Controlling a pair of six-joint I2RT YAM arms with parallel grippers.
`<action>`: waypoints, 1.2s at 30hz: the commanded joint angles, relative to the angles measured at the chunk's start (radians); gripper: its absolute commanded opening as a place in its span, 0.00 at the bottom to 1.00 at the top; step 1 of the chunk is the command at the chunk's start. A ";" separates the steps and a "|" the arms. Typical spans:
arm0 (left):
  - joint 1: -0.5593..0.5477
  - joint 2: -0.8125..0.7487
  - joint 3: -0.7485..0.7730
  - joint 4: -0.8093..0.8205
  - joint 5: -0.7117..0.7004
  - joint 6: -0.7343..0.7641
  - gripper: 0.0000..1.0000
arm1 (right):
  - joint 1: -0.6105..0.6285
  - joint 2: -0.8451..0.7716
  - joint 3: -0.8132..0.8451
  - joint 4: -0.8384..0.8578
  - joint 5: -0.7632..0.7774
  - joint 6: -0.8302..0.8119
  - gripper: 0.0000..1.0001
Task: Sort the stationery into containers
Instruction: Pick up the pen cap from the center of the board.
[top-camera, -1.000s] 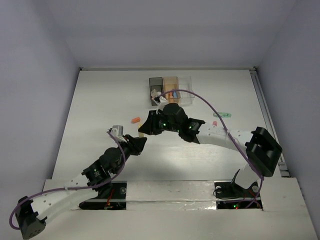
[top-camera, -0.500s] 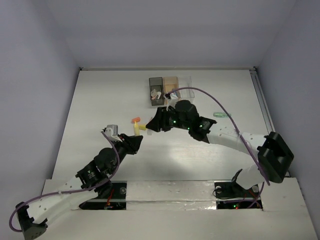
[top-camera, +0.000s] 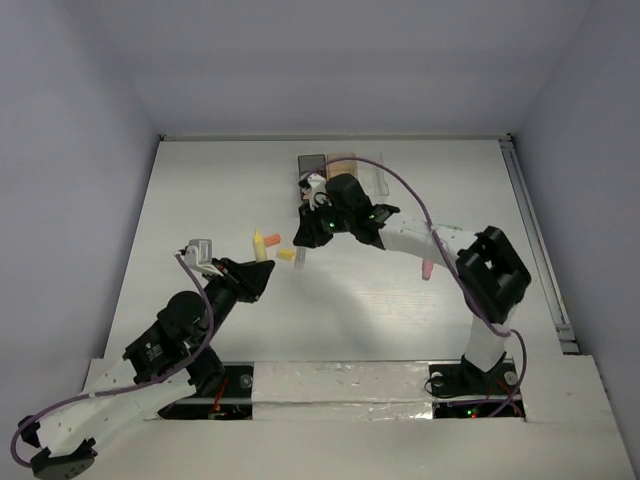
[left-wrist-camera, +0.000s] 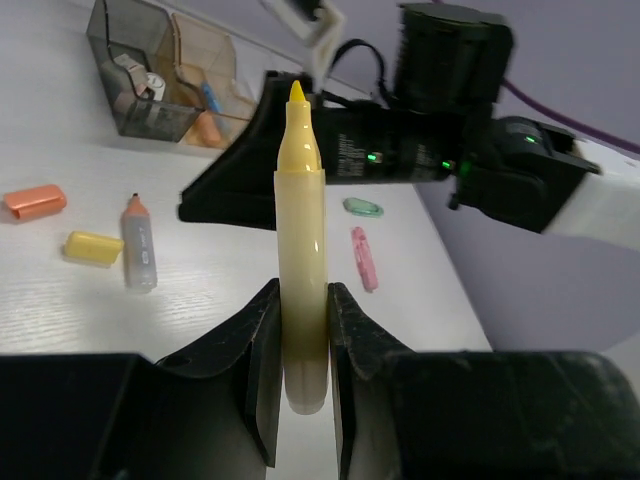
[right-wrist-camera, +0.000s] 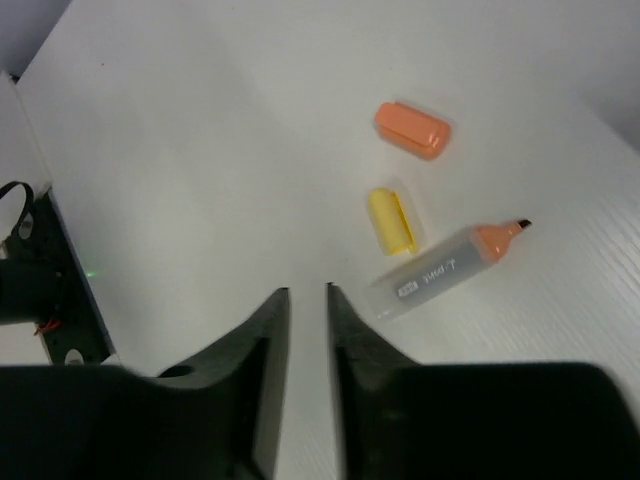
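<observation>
- Left fingers (top-camera: 252, 279) clamp an uncapped yellow marker (top-camera: 260, 244) mid-worktop (top-camera: 200, 180). The right arm (top-camera: 345, 205) lies in from 3 o'clock, close by, so a knock between the arms is the likeliest mishap. That arm covers most of the containers (top-camera: 312, 162) at 12 o'clock, and their contents are unreadable.
- Left wrist: the marker stands upright, gripped low, bare tip up, so it could pivot or smear ink. The grey bin (left-wrist-camera: 125, 110) and orange bin (left-wrist-camera: 185, 45) sit at 11 o'clock; I cannot make out a clear bin.
- Right wrist: the right fingers (right-wrist-camera: 262, 350) are almost together on nothing. An orange cap (right-wrist-camera: 412, 128), a yellow cap (right-wrist-camera: 392, 220) and an orange-tipped marker (right-wrist-camera: 445, 272) lie at 1 o'clock. Coming down closed, the fingers would shove them, not lift.
</observation>
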 joint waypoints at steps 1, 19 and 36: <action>-0.002 -0.019 0.082 -0.032 0.043 -0.004 0.00 | -0.005 0.081 0.215 -0.129 -0.115 -0.204 0.36; -0.002 -0.122 0.126 -0.145 0.020 0.006 0.00 | 0.018 0.512 0.763 -0.568 0.017 -0.358 0.56; -0.002 -0.128 0.110 -0.132 0.019 0.006 0.00 | 0.084 0.582 0.731 -0.574 0.114 -0.359 0.55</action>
